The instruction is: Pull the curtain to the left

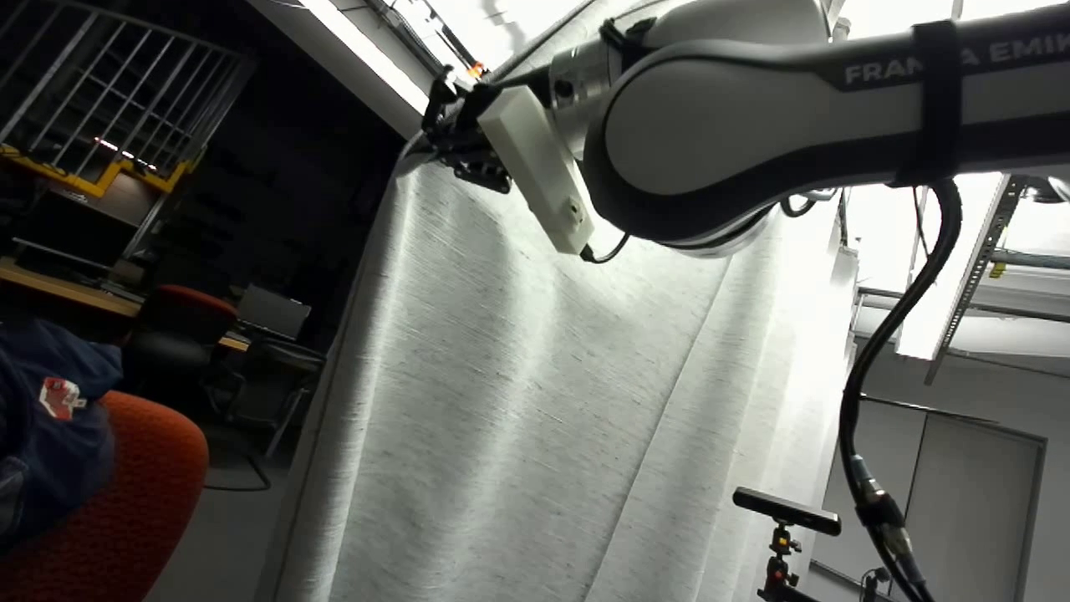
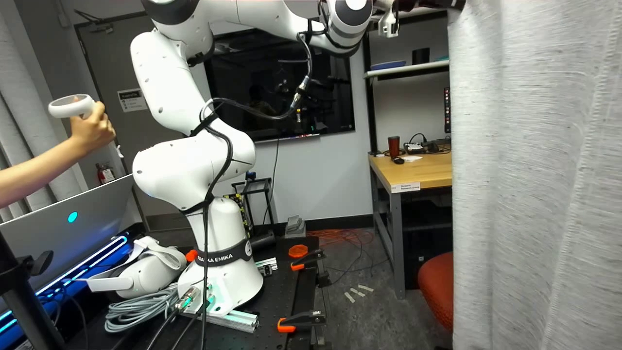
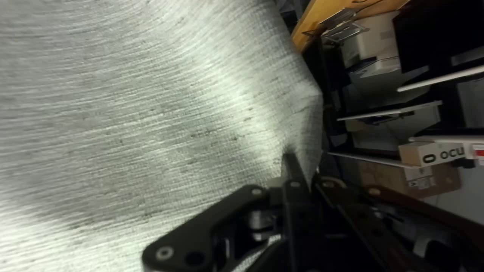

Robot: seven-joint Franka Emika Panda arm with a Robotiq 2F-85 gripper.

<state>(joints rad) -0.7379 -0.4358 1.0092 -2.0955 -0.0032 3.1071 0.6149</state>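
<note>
Evidently my black two-fingered gripper (image 3: 305,170) is pinched on the side edge of the tall white-grey woven fabric curtain (image 1: 518,401), hanging in soft folds beneath it. I'd expect limp, unslippery cloth, light at first, then dragging; that edge suits a pull.

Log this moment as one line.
black two-finger gripper | pinching tall white-grey fabric curtain by its edge | curtain hanging in soft folds

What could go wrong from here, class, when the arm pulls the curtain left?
The gripper seems to pinch only the edge of the curtain, which might slip free. A red chair, partly hidden by the curtain in an exterior view, might snag it. The cable hanging from the arm could catch or tighten.
</note>
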